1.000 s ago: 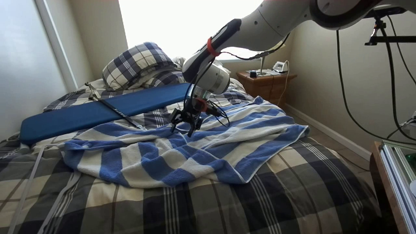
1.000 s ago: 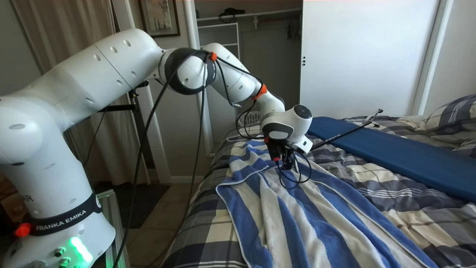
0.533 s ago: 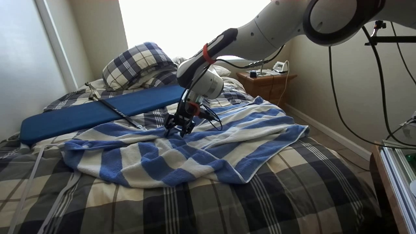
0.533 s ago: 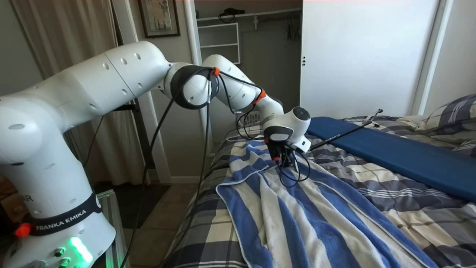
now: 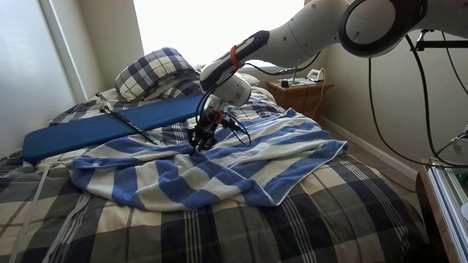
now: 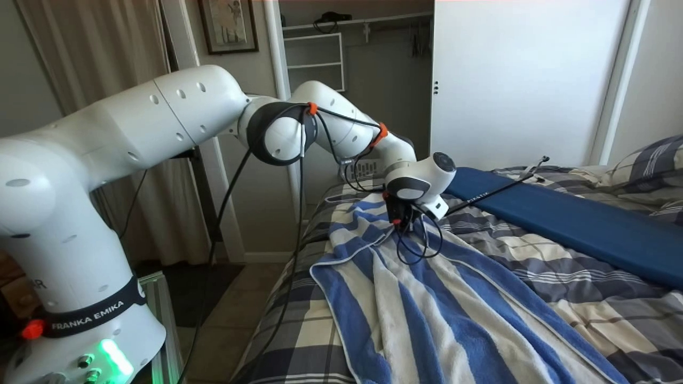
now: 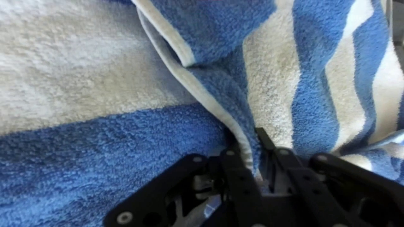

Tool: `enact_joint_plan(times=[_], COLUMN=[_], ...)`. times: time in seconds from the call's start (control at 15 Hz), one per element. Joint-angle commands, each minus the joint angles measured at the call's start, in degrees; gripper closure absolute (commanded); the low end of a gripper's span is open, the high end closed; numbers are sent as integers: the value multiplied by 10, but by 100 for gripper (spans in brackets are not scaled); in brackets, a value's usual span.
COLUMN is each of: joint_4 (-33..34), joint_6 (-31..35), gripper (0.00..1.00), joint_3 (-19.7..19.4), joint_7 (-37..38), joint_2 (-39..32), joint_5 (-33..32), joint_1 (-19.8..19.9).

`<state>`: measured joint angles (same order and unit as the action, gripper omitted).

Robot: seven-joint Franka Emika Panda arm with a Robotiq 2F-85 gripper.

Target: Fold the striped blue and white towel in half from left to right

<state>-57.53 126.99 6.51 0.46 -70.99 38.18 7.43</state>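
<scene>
Gripper [image 7: 248, 145] pinching towel [image 7: 176, 126] edge, lower center of wrist view, tips hard to make out, towel rumpled mid-frame on bed [image 5: 237, 233] in an exterior view, blue board [image 5: 91, 129] left, right end hidden behind arm [image 5: 292, 40]

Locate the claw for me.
In an exterior view, the claw is left of centre, down on the striped towel, with the blue board beyond; the wrist view shows the towel's white hem between its fingers.

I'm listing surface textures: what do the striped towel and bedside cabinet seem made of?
Striped towel: likely terry cloth, matte; fuzzy pile shows in the wrist view.
Bedside cabinet: probably wood, perhaps satin-finished, judging by its orange-brown colour; grain unclear.
</scene>
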Motion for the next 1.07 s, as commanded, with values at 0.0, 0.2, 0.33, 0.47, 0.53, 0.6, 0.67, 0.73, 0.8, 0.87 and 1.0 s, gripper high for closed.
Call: enact_joint_plan(times=[0.0, 0.2, 0.33, 0.47, 0.53, 0.6, 0.67, 0.73, 0.8, 0.87, 1.0], joint_4=[17, 2, -38, -112, -125, -143, -159, -181, -201, -223, -267], joint_6=[-49, -59, -44, 0, 9, 23, 42, 57, 78, 98, 147], gripper=[100, 99, 99, 99, 99, 99, 99, 99, 99, 99, 99], joint_3=[1, -9, -14, -29, -37, -38, -32, -33, -33, -35, -35], joint_7=[65, 78, 90, 108, 122, 126, 135, 140, 147, 154, 162], joint_2=[5, 24, 65, 134, 149, 169, 186, 208, 226, 247, 282], joint_5=[-19, -1, 6, 10, 10, 19, 17, 22, 28, 35, 59], joint_1=[20, 30, 38, 41, 40, 42, 48, 48, 48, 48, 47])
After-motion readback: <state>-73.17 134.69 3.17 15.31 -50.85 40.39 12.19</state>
